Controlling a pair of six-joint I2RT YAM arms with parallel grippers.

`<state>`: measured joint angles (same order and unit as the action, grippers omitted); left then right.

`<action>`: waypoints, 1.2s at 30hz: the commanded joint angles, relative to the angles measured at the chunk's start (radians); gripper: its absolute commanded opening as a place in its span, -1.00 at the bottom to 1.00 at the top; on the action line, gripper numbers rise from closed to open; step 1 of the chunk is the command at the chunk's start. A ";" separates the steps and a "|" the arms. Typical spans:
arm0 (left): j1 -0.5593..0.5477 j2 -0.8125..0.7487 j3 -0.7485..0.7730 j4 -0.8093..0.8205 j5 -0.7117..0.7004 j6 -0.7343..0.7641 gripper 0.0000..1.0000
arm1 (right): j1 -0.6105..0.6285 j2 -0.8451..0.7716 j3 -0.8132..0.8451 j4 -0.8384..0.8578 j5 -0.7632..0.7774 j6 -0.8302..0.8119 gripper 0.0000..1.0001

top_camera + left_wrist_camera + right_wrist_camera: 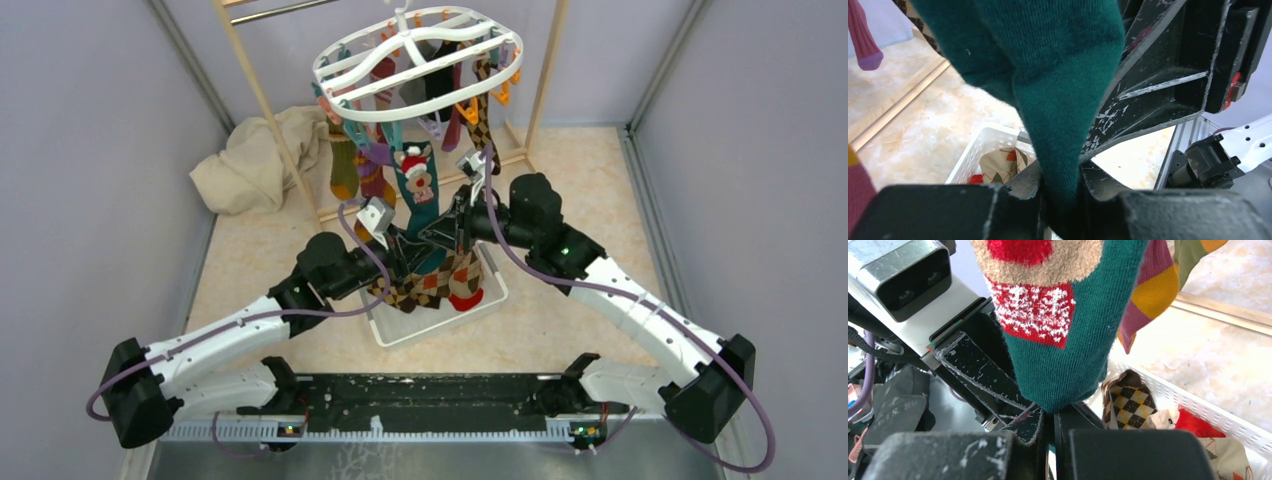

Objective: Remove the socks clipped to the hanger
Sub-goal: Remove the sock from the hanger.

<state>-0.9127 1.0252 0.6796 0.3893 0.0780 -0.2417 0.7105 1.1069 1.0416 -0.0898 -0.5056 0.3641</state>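
Top external: beige marbled table [590, 180], grey walls [90, 150]; left pincer [1060, 212] and right pincer [1053, 440] pinch the green sock [418, 185].

hanger [390, 116]: white oval frame, hung high.
socks [343, 165]: several hang clipped; green sock [417, 185] hangs lowest; others lie in basket [400, 330].

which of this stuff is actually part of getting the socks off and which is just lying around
Part of the job: hanger, hanging socks, green sock with the left end effector and right end effector closed at its toe, basket holding socks.
Just lying about: beige cloth heap.
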 commanded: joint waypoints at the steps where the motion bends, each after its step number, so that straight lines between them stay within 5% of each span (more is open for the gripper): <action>1: 0.003 0.011 0.055 0.016 0.026 0.005 -0.62 | -0.009 -0.030 -0.003 0.050 0.012 0.006 -1.00; 3: 0.003 0.018 0.067 -0.010 0.004 0.006 -0.71 | -0.008 -0.030 0.005 0.033 0.043 0.004 -0.96; 7: 0.003 0.035 0.099 -0.075 -0.035 0.023 -0.79 | -0.008 -0.034 0.047 -0.066 0.161 -0.017 -0.32; 10: 0.002 0.049 0.112 -0.108 -0.068 0.026 -0.79 | -0.008 -0.052 0.078 -0.152 0.276 -0.036 -0.09; 18: -0.024 0.109 0.171 -0.203 -0.255 0.046 -0.79 | -0.007 -0.125 0.139 -0.274 0.550 -0.077 -0.05; 23: -0.054 0.162 0.236 -0.283 -0.381 0.064 -0.80 | -0.007 -0.149 0.169 -0.283 0.588 -0.084 -0.01; 27: -0.074 0.216 0.292 -0.342 -0.470 0.075 -0.81 | -0.005 -0.136 0.215 -0.296 0.596 -0.086 0.28; 36: -0.132 0.324 0.371 -0.428 -0.671 0.100 -0.81 | 0.122 -0.063 0.373 -0.277 0.715 -0.126 0.28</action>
<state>-1.0237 1.3132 0.9993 0.0250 -0.4664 -0.1665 0.7589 1.0142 1.3132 -0.4137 0.1200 0.2802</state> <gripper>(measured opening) 0.103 0.644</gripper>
